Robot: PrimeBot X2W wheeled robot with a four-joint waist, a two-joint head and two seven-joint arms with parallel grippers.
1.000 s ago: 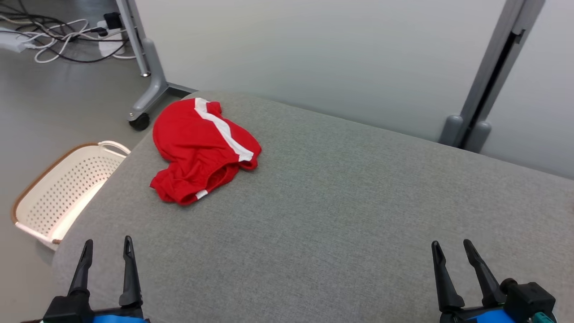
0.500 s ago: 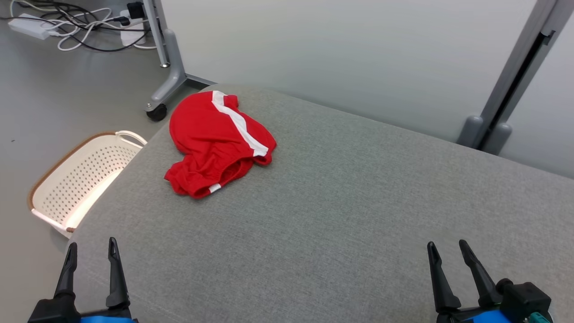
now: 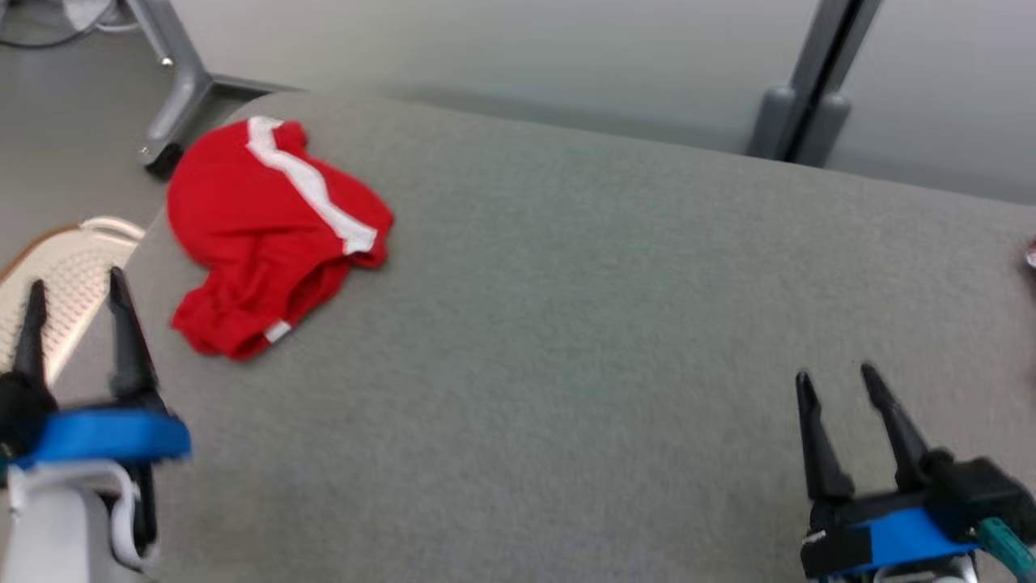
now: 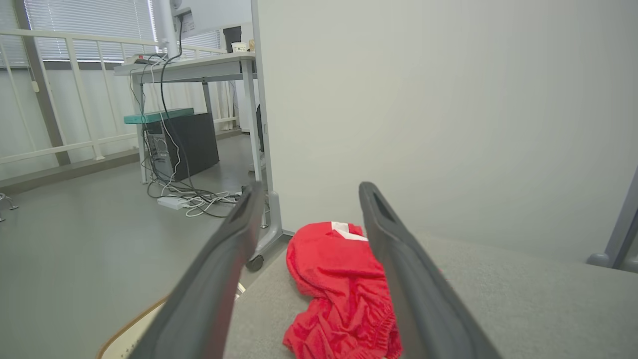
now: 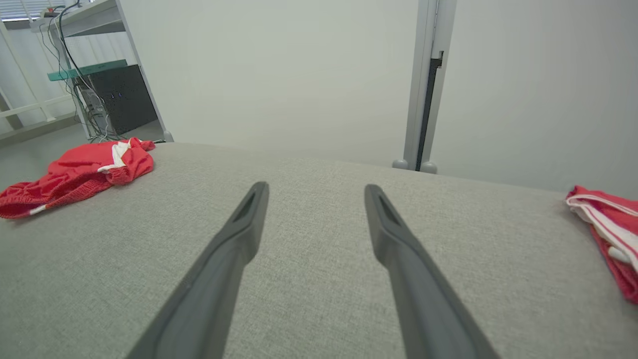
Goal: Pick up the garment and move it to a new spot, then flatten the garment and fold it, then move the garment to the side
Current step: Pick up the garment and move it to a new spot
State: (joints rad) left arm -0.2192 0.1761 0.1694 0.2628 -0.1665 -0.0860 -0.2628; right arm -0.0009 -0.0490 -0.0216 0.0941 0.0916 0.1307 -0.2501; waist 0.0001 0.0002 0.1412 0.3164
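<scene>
Over at the far left corner of the grey cushioned surface (image 3: 583, 308), the red garment (image 3: 259, 227) with its white stripe lies crumpled. The left gripper (image 3: 77, 279) hovers at the surface's left edge, near the garment but apart from it, its 2 fingers spread wide and holding nothing. The right gripper (image 3: 835, 372) is well apart at the lower right, likewise wide open and empty. A white perforated basket (image 3: 77, 243) sits on the floor beside the left edge
</scene>
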